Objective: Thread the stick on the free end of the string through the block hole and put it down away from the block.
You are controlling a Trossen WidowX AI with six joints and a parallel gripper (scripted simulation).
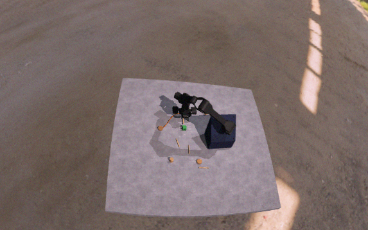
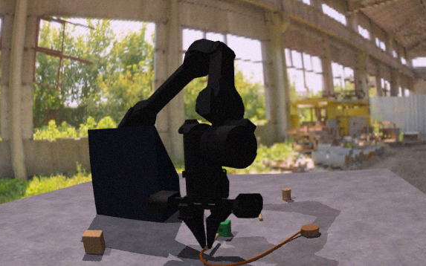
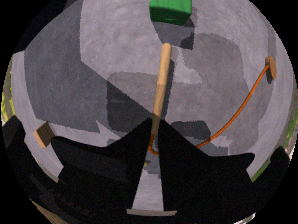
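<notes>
My gripper (image 2: 207,247) (image 3: 154,123) is shut on the wooden stick (image 1: 183,121) (image 2: 217,235) (image 3: 162,85) near its string end, low over the table. The stick's free end points at the green block (image 1: 184,128) (image 2: 225,228) (image 3: 170,11), with a gap between them in the wrist view. The block stands on the table; its hole is hard to make out in the wrist view. The orange string (image 1: 168,121) (image 2: 259,257) (image 3: 240,112) curves from beneath the fingertips to the round wooden button (image 1: 160,128) (image 2: 310,230) (image 3: 271,68). The fingers hide the stick's rear end.
A wooden cube (image 2: 94,242) (image 3: 44,135) lies to one side of the gripper. Loose sticks (image 1: 177,142) (image 1: 189,149) (image 1: 203,168), a small wooden cylinder (image 1: 171,159) (image 2: 286,194) and a wooden disc (image 1: 199,161) lie beyond the block. A dark blue box (image 1: 221,141) (image 2: 125,167) stands under the arm's base.
</notes>
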